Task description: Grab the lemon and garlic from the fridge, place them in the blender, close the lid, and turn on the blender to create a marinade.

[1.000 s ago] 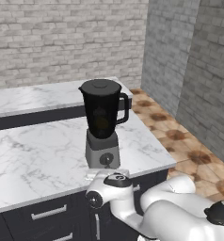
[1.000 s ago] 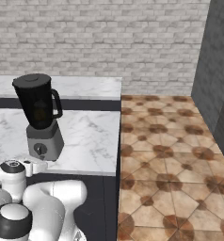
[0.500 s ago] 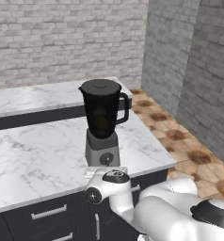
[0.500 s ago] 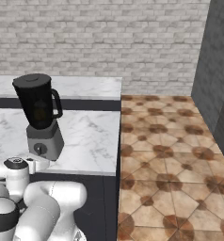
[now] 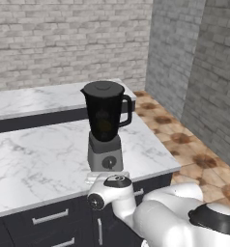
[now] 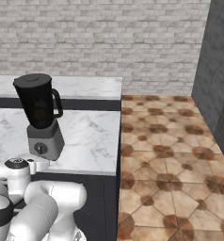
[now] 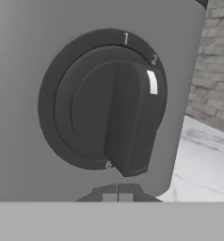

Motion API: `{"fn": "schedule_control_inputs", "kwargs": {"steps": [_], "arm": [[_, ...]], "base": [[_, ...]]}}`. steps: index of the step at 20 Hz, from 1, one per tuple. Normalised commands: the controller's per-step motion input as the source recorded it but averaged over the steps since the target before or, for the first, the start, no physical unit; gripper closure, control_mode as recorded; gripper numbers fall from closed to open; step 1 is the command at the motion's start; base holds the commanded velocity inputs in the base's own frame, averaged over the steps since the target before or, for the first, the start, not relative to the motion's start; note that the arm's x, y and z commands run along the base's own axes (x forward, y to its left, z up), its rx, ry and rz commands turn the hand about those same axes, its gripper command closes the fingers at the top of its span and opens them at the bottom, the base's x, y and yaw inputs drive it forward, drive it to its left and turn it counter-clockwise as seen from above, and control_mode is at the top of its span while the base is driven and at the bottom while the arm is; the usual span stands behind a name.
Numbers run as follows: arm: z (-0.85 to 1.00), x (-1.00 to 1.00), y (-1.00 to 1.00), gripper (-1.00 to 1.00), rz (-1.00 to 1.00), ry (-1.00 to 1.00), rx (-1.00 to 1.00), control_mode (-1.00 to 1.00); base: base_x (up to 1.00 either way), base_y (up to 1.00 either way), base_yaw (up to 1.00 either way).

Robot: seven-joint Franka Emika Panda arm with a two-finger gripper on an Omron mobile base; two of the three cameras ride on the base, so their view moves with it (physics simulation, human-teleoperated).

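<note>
Blender [image 5: 105, 125]: stands on the white marble counter [image 5: 35, 164] near its front edge, in the same spot as a second ago; black jar upright on the grey base, handle toward the tiled floor [image 6: 170, 155].
Lid [image 5: 103, 87]: sits flat on the jar's mouth, unchanged.
Knob [image 7: 111, 110]: round and black on the base's front; its white mark points just past the 2 on the dial.
Gripper [image 7: 117, 193]: fingertips pressed together, nothing between them, just below the knob and very close to the base.
Arm: its wrist [image 5: 108, 188] is at the counter's front edge, right before the base; compared with a second ago it sits slightly higher and nearer the blender.
</note>
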Motion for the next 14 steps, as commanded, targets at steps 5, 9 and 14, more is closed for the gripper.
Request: {"fn": "schedule_control_inputs", "kwargs": {"steps": [5,9,14], "arm": [[-0.17,0.26,-0.03,1.0,0.02,0.0,0.0,-1.0],[-0.16,0.03,-0.03,1.0,0.03,0.0,0.0,-1.0],[-0.01,-0.05,0.0,1.0,0.02,0.0,0.0,-1.0]], "base": [[0.0,0.0,0.0],[0.0,0.0,0.0],[0.0,0.0,0.0]]}}
